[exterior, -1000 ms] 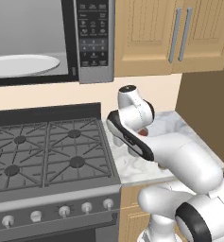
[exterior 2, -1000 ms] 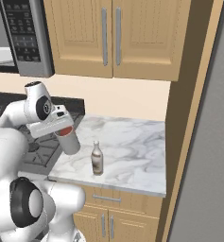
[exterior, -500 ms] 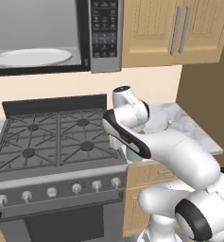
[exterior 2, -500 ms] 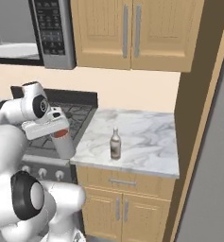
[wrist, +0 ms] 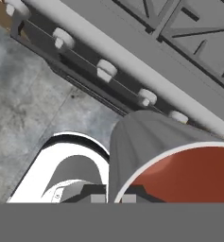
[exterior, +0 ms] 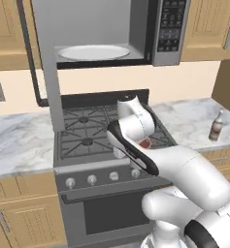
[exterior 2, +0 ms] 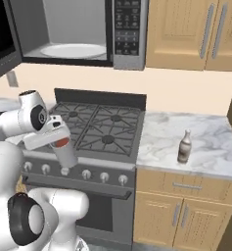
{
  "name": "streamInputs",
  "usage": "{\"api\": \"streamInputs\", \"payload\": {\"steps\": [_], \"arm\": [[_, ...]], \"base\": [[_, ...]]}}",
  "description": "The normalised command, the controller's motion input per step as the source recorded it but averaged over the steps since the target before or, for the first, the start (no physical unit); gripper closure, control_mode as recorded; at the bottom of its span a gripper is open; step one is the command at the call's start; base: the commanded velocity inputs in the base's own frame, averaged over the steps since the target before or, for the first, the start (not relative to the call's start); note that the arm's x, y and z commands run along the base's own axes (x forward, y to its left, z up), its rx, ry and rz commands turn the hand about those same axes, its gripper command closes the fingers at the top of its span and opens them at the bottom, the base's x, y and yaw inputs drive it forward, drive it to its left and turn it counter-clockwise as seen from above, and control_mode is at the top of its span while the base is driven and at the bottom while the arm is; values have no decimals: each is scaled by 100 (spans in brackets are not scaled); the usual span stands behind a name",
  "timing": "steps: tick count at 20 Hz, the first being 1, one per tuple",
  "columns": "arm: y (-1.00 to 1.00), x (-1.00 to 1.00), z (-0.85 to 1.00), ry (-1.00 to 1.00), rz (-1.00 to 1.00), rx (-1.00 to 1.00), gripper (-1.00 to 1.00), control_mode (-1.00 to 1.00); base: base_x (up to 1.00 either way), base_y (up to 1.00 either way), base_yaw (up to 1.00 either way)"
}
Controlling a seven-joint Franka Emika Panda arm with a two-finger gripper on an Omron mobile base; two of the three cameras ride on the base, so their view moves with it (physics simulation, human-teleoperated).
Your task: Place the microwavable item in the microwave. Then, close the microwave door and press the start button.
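Note:
The microwavable item, a grey cup (exterior 2: 65, 151) with a reddish top, is tilted in my gripper (exterior 2: 58, 142), which is shut on it over the stove's front edge. Only the cup's red top (exterior: 145, 143) peeks out from behind my arm in the left base view. Close up, the cup (wrist: 146, 146) lies over the stove knobs and the floor. The microwave (exterior: 136, 29) hangs above the stove, with a white turntable plate (exterior: 92, 52) inside and a dark button panel (exterior 2: 126, 28) on its right. The microwave door (exterior: 46, 72) stands swung open to the left, its dark window (exterior 2: 0, 34) facing in.
A gas stove (exterior 2: 100, 127) with a row of front knobs (wrist: 106, 68) sits below the microwave. A small brown-and-white bottle (exterior 2: 184, 147) stands on the marble counter (exterior 2: 205, 142) to the right. Wooden cabinets (exterior 2: 186, 29) hang beside the microwave. The open door juts out over the stove's left side.
The whole picture has shifted: the base has driven left, from the counter to in front of the stove and the open microwave. The cup stays in the shut gripper.

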Motion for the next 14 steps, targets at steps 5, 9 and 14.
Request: {"api": "streamInputs", "payload": {"steps": [5, 9, 14], "arm": [[0, 0, 0, 0, 0, 0, 100, 100], [0, 0, 0, 0, 0, 0, 100, 100], [0, 0, 0, 0, 0, 0, 100, 100]], "base": [[57, 25, 0], [48, -5, 6], [57, 0, 8]]}}
